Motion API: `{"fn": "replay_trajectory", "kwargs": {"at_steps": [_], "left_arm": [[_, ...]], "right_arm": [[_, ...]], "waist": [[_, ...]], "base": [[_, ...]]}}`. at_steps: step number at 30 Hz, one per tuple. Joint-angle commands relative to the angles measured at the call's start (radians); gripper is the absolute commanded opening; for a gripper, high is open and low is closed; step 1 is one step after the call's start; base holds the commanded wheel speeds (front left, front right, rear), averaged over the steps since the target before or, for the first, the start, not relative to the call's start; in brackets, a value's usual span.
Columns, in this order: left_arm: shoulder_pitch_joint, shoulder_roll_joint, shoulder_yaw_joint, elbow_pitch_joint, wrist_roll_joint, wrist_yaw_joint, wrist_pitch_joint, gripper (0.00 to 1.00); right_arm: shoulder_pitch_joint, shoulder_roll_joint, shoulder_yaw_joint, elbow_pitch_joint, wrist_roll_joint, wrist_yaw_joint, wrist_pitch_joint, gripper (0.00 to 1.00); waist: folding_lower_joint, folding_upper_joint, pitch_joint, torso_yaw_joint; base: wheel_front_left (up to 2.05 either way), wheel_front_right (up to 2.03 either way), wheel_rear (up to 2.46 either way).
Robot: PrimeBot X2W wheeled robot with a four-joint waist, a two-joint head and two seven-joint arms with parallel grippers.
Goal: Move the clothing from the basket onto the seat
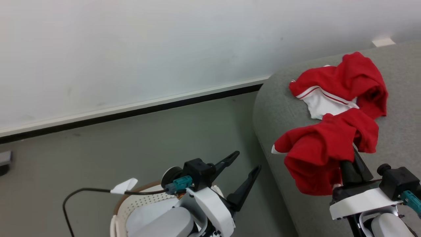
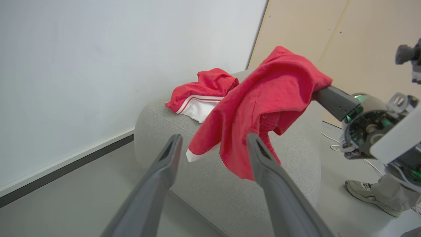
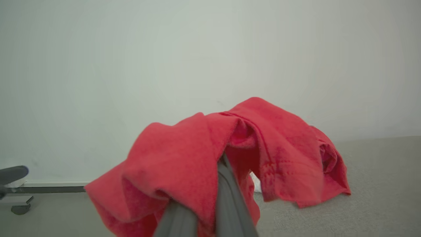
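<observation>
One piece of red clothing [image 1: 320, 154] hangs over the edge of the grey seat [image 1: 401, 98], with my right gripper [image 1: 352, 166] shut on it; the cloth covers the fingertips. In the right wrist view that clothing [image 3: 184, 158] drapes over the closed fingers [image 3: 227, 197]. A second red piece with white panels and stripe trim [image 1: 332, 89] lies on the seat further back. My left gripper [image 1: 247, 160] stands open and holds nothing, above the floor between the seat and the white basket [image 1: 131, 204], whose inside my left arm mostly hides. From the left wrist, the hanging clothing [image 2: 263, 98] is beyond the open fingers [image 2: 164, 164].
A white wall with a dark baseboard [image 1: 131, 113] runs behind the grey floor. A black cable [image 1: 82, 191] loops beside the basket. A person's shoe [image 2: 365, 194] stands on the floor past the seat [image 2: 296, 158]. A wheeled base [image 3: 16, 200] sits at the left.
</observation>
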Motion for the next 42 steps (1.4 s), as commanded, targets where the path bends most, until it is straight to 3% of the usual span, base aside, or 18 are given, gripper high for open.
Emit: {"fn": "replay_trajectory", "kwargs": {"at_steps": [1,8,20,31,42], "left_arm": [[-0.006,0.006,0.001,0.002,0.018,0.003,-0.006,1.00],[-0.007,0.002,0.005,0.013,0.036,0.002,-0.012,1.00],[0.013,-0.007,0.016,0.018,0.084,-0.013,-0.015,1.00],[0.021,-0.010,0.030,0.013,0.107,-0.028,-0.015,1.00],[-0.014,0.037,0.041,0.002,0.114,-0.029,-0.001,1.00]], "right_arm": [[0.013,-0.004,-0.001,-0.005,-0.002,-0.002,0.000,0.00],[0.032,-0.012,-0.028,-0.034,-0.003,-0.002,0.000,0.00],[0.075,-0.032,-0.052,-0.079,0.001,-0.002,0.000,0.00],[0.033,-0.035,-0.077,-0.096,0.025,-0.002,0.000,0.00],[-0.134,-0.138,-0.145,-0.130,0.073,-0.002,0.000,0.00]], "waist": [[-0.0001,0.0000,0.015,-0.039],[-0.0001,0.0000,0.022,-0.114],[-0.0001,0.0000,0.021,-0.154],[-0.0001,0.0000,0.055,-0.146],[-0.0001,0.0000,0.191,-0.103]], "base": [[0.00,0.00,0.00],[0.00,0.00,0.00],[0.00,0.00,0.00],[0.00,0.00,0.00],[0.00,0.00,0.00]]}}
